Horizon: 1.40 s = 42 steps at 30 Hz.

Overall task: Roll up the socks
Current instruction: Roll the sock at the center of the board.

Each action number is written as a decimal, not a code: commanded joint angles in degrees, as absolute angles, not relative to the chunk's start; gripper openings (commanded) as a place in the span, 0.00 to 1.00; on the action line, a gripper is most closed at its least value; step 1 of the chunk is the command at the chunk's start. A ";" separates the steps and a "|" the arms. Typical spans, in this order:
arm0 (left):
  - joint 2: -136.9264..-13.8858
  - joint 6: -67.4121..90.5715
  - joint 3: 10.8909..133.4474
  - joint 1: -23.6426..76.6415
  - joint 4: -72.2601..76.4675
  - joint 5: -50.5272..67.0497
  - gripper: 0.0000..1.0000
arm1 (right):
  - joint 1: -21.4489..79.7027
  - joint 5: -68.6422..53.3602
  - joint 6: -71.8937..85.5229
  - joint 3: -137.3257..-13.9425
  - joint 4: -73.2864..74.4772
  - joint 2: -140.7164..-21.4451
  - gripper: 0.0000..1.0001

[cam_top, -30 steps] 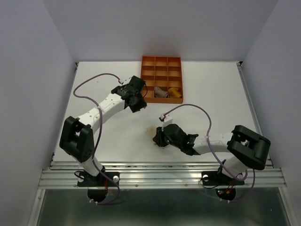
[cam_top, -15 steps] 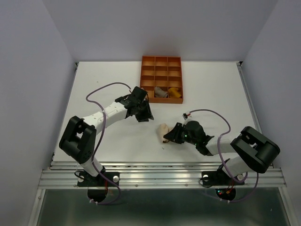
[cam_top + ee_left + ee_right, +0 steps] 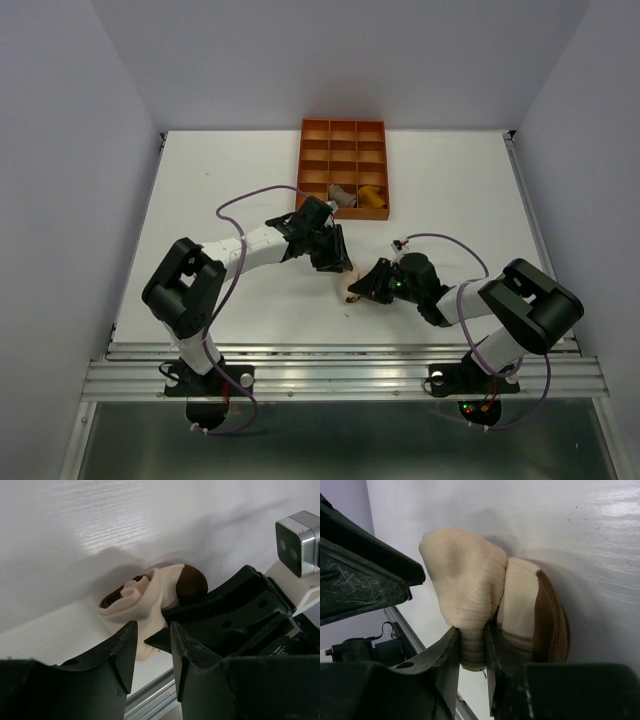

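A cream sock (image 3: 349, 284) with a brown toe lies rolled on the white table, near the front centre. My right gripper (image 3: 471, 650) is shut on a fold of this cream sock (image 3: 465, 585), pinching fabric between both fingers. From above, the right gripper (image 3: 364, 288) sits at the roll's right side. My left gripper (image 3: 335, 258) hovers just behind and left of the roll, open, its tips short of the sock (image 3: 145, 600). Nothing lies between the left gripper (image 3: 152, 645) fingers. A taupe sock (image 3: 342, 196) and a mustard-yellow sock (image 3: 372, 197) sit in the tray.
The orange gridded tray (image 3: 343, 150) stands at the back centre of the table (image 3: 230, 180). The two grippers are close together over the cream sock. A metal rail (image 3: 340, 375) runs along the near edge.
The left arm has swung right and forward from beside the tray to the sock. The right gripper moved the sock slightly right, then held still.
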<state>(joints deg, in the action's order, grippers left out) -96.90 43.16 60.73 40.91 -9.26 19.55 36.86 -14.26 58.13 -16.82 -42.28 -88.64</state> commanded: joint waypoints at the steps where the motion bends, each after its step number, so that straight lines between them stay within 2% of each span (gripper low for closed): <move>1: -98.08 41.40 61.26 41.83 -8.17 19.16 0.44 | 35.68 -10.90 55.81 -14.59 -29.97 -91.58 0.01; 7: -100.02 39.38 65.38 43.94 -14.76 10.74 0.45 | 35.68 -11.51 54.76 -14.94 -29.88 -91.23 0.01; 13: -103.87 38.94 67.85 45.52 -18.45 7.04 0.44 | 35.68 -11.95 52.74 -15.29 -29.44 -91.06 0.03; 19: -107.31 37.18 72.06 48.42 -24.51 2.05 0.40 | 35.68 -10.90 46.08 -18.19 -23.74 -87.90 0.11; 21: -107.84 36.30 73.29 49.65 -27.15 -1.56 0.38 | 35.68 -9.76 44.66 -19.16 -21.45 -85.70 0.18; 22: -108.10 36.04 73.56 50.01 -27.68 -2.02 0.38 | 35.68 -9.93 44.65 -19.16 -21.62 -85.00 0.18; 23: -108.37 35.43 74.00 50.36 -28.73 -2.02 0.36 | 35.68 -10.63 43.87 -18.99 -22.14 -83.60 0.24; 28: -111.35 35.68 77.52 52.29 -33.74 -7.02 0.33 | 35.68 -15.02 36.58 -20.83 -21.36 -79.46 0.35; 33: -113.11 36.12 79.36 53.26 -35.77 -7.30 0.33 | 36.91 -15.47 31.39 -22.58 -18.02 -72.70 0.45; 39: -113.99 37.18 80.77 54.05 -37.53 -8.00 0.32 | 39.55 -11.95 26.46 -24.26 -13.19 -64.70 0.50; 42: -114.08 37.61 81.03 54.14 -37.27 -6.51 0.32 | 44.27 -9.59 24.26 -24.61 -12.22 -62.67 0.50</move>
